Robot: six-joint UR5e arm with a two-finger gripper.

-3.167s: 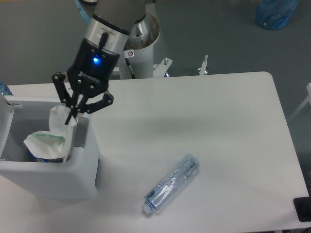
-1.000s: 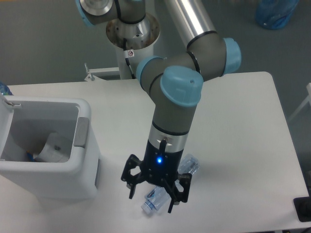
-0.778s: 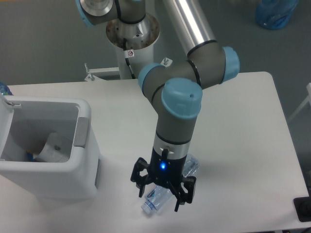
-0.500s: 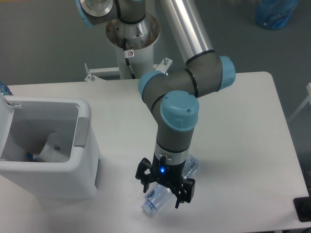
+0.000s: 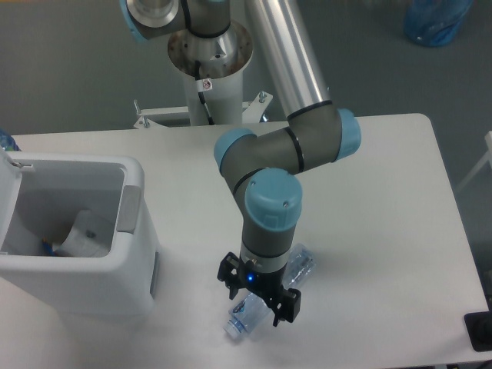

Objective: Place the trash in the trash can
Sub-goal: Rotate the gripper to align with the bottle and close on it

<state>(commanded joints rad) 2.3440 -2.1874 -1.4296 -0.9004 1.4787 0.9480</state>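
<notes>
Camera view, lower centre: the gripper (image 5: 259,300) is still above the bottle (image 5: 302,263) — fingers spread. At left, the trash can (image 5: 137,265) holds the wrapper (image 5: 81,238).

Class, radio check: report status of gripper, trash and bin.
Gripper open, still above the clear crushed plastic bottle, not closed on it. Crumpled white wrapper inside the boxy white trash can, lid open. Nothing in the way.

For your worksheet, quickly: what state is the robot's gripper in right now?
Gripper: open, fingers still above the crushed plastic bottle on the table, not yet closed on it.
</notes>
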